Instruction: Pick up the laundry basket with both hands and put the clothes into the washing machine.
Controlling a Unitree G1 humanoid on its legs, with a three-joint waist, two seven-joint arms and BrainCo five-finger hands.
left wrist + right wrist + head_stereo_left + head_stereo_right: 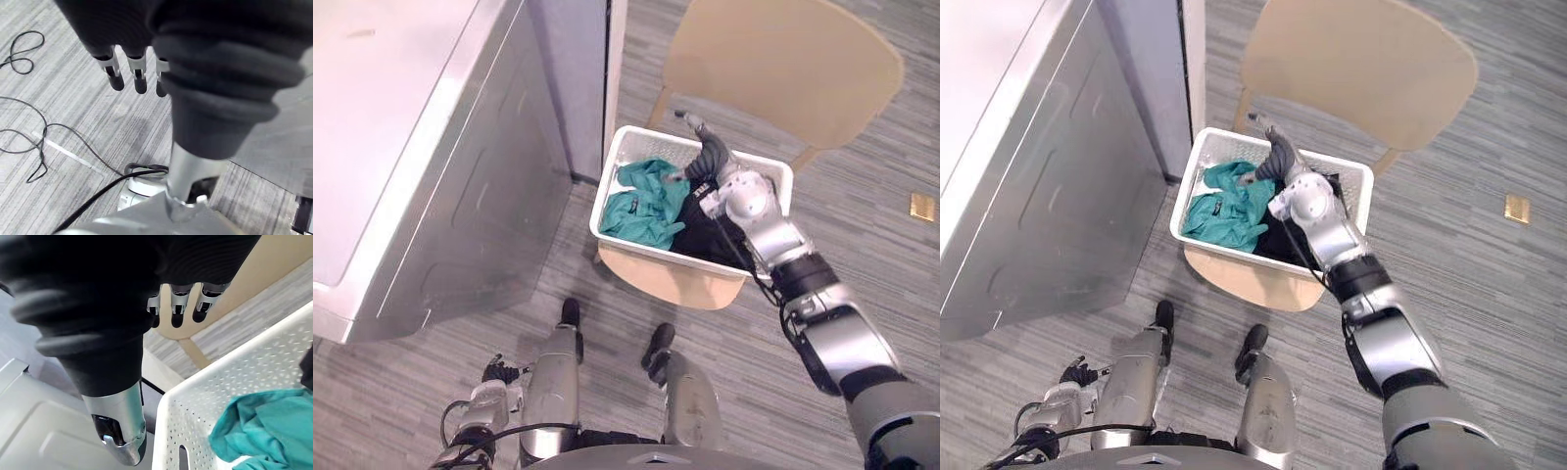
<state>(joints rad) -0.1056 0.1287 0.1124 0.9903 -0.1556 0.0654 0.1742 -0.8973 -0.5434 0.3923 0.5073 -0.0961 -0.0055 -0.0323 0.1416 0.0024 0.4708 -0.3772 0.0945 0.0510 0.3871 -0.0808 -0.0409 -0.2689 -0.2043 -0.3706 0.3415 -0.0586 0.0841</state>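
Observation:
A white perforated laundry basket [610, 186] sits on the seat of a wooden chair [783, 69]. A teal garment [646, 201] lies in its left half and a black garment [705, 235] in its right half. My right hand [707, 157] hovers over the middle of the basket near the far rim, open, its fingers [176, 313] straight and holding nothing. In the right wrist view the basket's rim [195, 387] and the teal garment [259, 426] lie just below the hand. My left hand [487, 397] hangs low beside me, far from the basket, with relaxed fingers [139, 78] over bare floor.
The grey washing machine [411, 147] stands to the left of the basket, its top closed and its corner close to the basket's left wall. Grey striped carpet surrounds the chair. A small yellow square [922, 206] lies on the floor at the far right.

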